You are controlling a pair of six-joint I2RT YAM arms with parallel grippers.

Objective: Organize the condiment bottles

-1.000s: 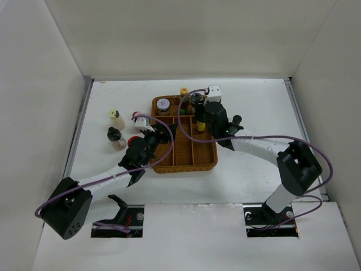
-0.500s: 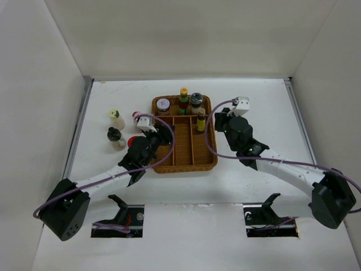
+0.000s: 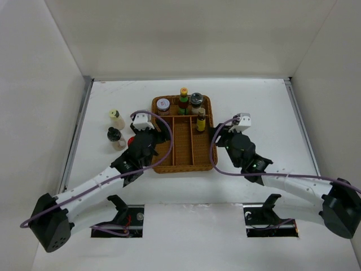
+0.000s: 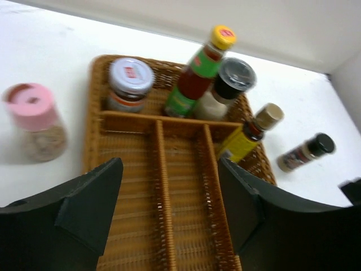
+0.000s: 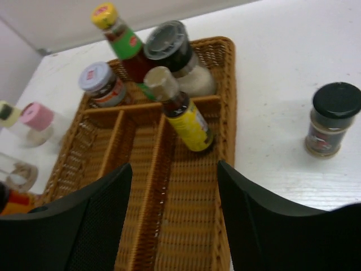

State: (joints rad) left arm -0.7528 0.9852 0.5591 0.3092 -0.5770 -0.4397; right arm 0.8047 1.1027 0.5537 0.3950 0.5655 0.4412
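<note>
The wicker tray (image 3: 186, 165) sits at the centre of the bench (image 3: 265, 101), with one crosswise compartment at its 12 o'clock end and three long compartments below it. The crosswise compartment holds three containers. The white-lid jar (image 4: 130, 84) is toward 11 o'clock, the yellow-cap bottle (image 4: 200, 70) is at 12 o'clock, and the grey-lid jar (image 5: 175, 53) is toward 1 o'clock, touching the yellow-cap bottle. The tan-cap bottle (image 5: 181, 110) stands at the 12 o'clock end of the long compartment on the 3 o'clock side. The other two long compartments hold nothing. On the bench at 9 o'clock of the tray, the pink-cap jar (image 4: 35, 127) stands just beside the rim. The cream-cap bottle (image 3: 116, 118) and black-cap bottle (image 3: 115, 137) stand farther out. A red cap (image 3: 131, 140) shows near them, largely hidden by the left arm (image 3: 96, 182). At 3 o'clock of the tray, the black-lid spice jar (image 5: 333, 118) stands on the bench, clear of the rim. The left jaws stand apart and empty at the tray's 9 o'clock edge. The right jaws stand apart and empty at its 3 o'clock edge.
</note>
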